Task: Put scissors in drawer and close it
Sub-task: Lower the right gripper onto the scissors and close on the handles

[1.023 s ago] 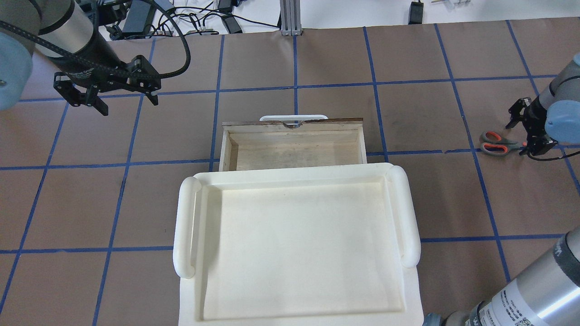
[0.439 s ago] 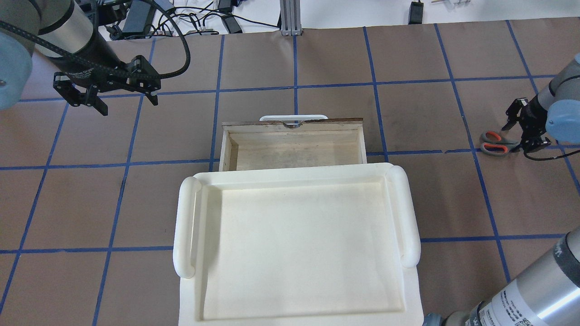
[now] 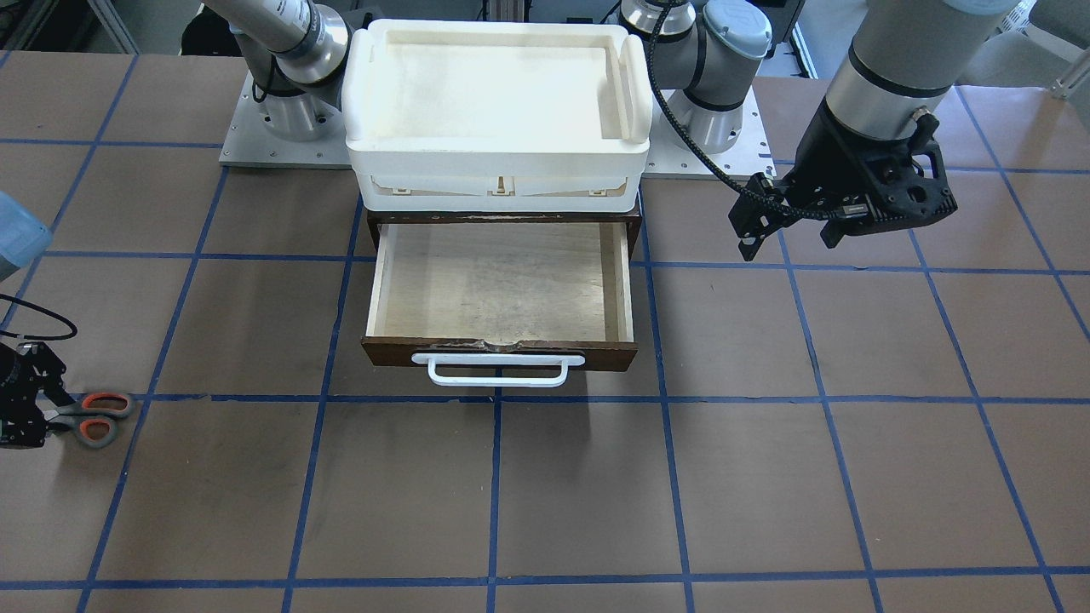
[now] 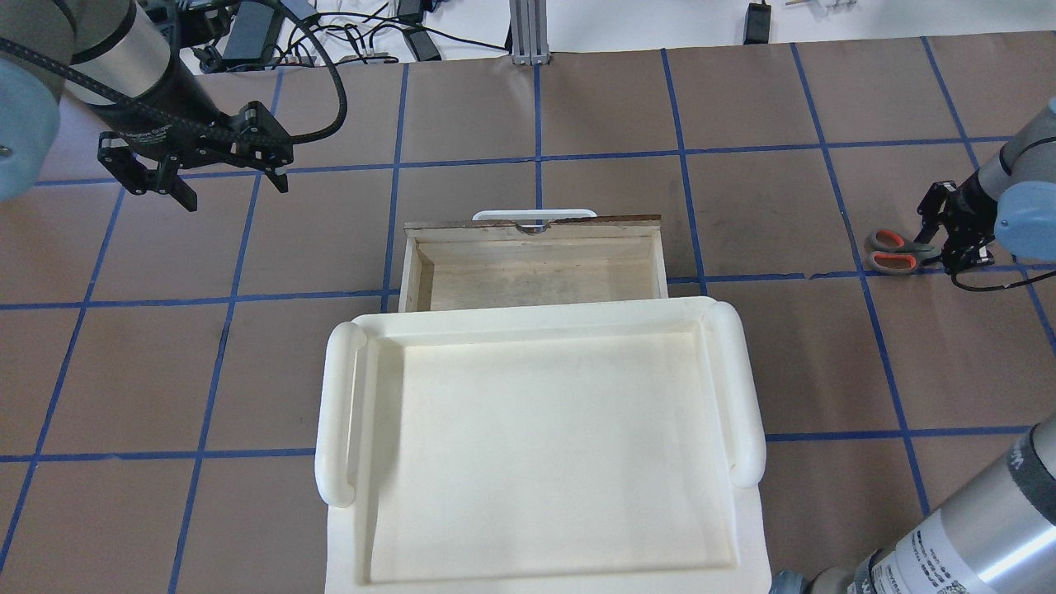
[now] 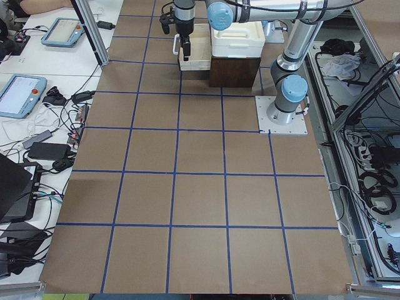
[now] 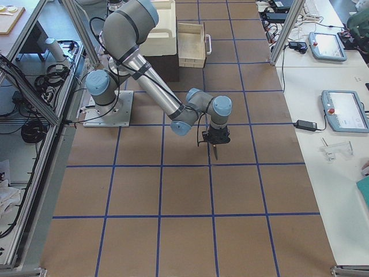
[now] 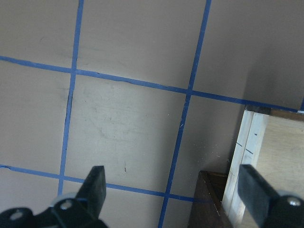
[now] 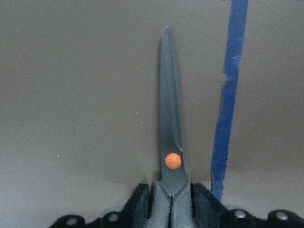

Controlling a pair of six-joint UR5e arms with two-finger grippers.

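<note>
Right pincer (image 8: pixel 171 202) is closing on the scissors (image 8: pixel 170 118), just under the orange dot (image 8: pixel 173 160), w/ the blades shut & poking out past the tips. So your grab isn't done yet. From above, the grey-and-red loops (image 4: pixel 887 241) stick out of the pincer toward the drawer (image 4: pixel 536 223) side. But the scissors are far off at the right end of the table (image 4: pixel 784 371), well apart from the drawer. You can't tell if they're up off the table or lying on it.

Left pincer (image 4: pixel 231 188) has its tips wide apart & holds nothing. It hangs over the table near the drawer's left side, & its own cam looks down on the drawer's corner.

Your drawer is pulled out w/ nothing in it, only bare pale wood. The white tray (image 4: pixel 334 412) sits on top of the brown box (image 5: pixel 234 74); that's not where the scissors go.

So none of the 3 steps looks done yet. Left for you to do: finish the grab, carry the scissors over, drop them in, then push the drawer shut by its front or white handle (image 3: pixel 498 372).

Writing: there's a label (image 4: pixel 936 549) on the right arm & some letters (image 4: pixel 153 132) on the left arm's black wrist. Both are too small to read. No name shows on the scissors.
</note>
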